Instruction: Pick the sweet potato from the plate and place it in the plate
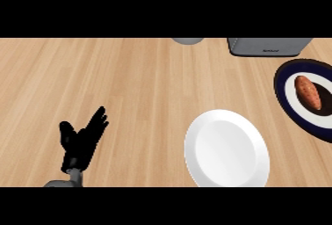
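Wooden counter (142, 88) carries 2 plates. Left hand (81, 140) rests near the lower edge, fingers straight and spread, holding nothing. White plate (227, 149) lies to its right. Beyond that, further right and farther away, the sweet potato (309, 93) lies on the dark-rimmed plate (281, 88), well apart from the hand.

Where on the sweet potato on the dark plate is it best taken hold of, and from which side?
Probably at its thick middle, from above, with the fingers across its short width. The sweet potato lies flat on the dark plate, lengthwise up the view and tapering at both ends. It sits far right, so coming from the right looks shortest.
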You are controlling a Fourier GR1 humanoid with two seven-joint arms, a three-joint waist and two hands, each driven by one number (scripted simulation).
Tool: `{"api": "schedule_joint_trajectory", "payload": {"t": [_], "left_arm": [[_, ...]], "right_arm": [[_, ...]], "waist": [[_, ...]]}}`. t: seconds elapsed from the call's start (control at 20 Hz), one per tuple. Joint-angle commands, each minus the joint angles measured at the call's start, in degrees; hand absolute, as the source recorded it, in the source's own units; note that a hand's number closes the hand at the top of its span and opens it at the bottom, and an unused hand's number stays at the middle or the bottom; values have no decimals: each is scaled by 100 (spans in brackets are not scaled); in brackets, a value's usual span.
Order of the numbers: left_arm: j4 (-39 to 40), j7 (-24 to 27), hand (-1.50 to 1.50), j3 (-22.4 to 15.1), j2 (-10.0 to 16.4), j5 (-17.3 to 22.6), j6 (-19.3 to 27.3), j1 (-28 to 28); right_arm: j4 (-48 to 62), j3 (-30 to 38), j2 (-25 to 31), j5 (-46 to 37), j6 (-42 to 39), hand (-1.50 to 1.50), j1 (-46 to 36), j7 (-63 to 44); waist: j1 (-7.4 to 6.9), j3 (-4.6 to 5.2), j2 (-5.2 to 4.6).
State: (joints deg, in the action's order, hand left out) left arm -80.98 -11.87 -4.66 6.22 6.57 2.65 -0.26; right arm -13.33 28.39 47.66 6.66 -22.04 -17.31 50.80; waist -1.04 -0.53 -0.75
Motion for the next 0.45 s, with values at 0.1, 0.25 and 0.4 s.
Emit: {"api": "schedule_joint_trajectory", "payload": {"t": [0.1,0.25,0.4], "left_arm": [[52,31,0,64,75,36,-94,16],[-9,-160,0,13,-87,36,55,-72],[-102,-11,0,-42,-79,-65,80,98]], "right_arm": [[-23,-110,118,-156,-753,-150,505,969],[-88,-189,-178,-235,-504,-150,654,1222],[-77,-137,-173,-197,-427,-150,704,1229]], "waist": [[24,-4,14],[38,-8,20],[9,-10,29]]}}
